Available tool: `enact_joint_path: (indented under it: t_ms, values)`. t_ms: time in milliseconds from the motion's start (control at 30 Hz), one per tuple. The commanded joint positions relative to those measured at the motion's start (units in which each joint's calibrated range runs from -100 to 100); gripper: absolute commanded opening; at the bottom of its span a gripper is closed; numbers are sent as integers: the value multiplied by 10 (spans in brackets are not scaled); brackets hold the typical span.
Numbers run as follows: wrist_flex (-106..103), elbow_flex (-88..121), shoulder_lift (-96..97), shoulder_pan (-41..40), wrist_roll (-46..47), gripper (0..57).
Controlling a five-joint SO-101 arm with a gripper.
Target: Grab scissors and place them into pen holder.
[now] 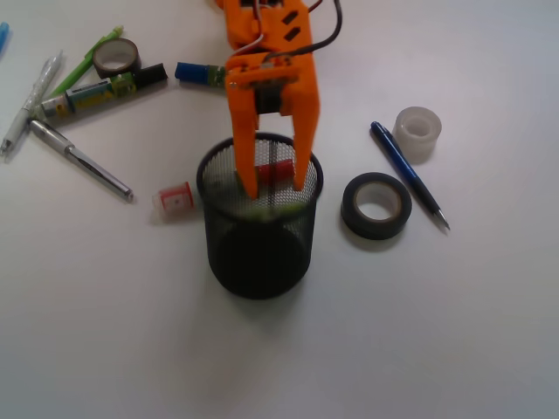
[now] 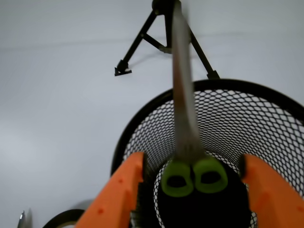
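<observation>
The scissors (image 2: 192, 161) stand nearly upright inside the pen holder (image 2: 142, 126), their long axis running top to bottom: the two lime-green loop handles sit low, down in the cup, and the closed silver blades point up and out past the rim. In the wrist view the blades look blurred and cross in front of a black tripod (image 2: 164, 40) on the far side of the white table (image 2: 57, 109). In the front view only a trace of green shows through the mesh low inside the pen holder (image 1: 258, 253).

The orange gripper (image 1: 275, 188) reaches down from the far side with both fingers dipped inside the cup's mouth. Its fingers stand apart, one on each side, and the wrist view shows a clear gap between each orange finger (image 2: 118, 194) and the green handles, so it clamps nothing; the scissors lie between the two fingers, touching neither as far as can be seen. A small red thing (image 1: 278, 170) shows between the fingers at the far rim; what it is cannot be told.

Around the cup lie a black tape roll (image 1: 376, 206) to the right, a blue pen (image 1: 409, 174) and a clear tape roll (image 1: 417, 133) farther right, a small red-and-white piece (image 1: 174, 198) just left, and a cluster of pens and markers (image 1: 87, 96) at far left
</observation>
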Motion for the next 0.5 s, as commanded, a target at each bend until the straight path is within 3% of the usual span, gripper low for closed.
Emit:
enact_joint_path:
  t_ms: [0,233,467]
  values:
    - [-6,-19,-1,-1,10,299]
    - [176,-144,-22,-5,93,300]
    - [713,-509,-98,28,258,299]
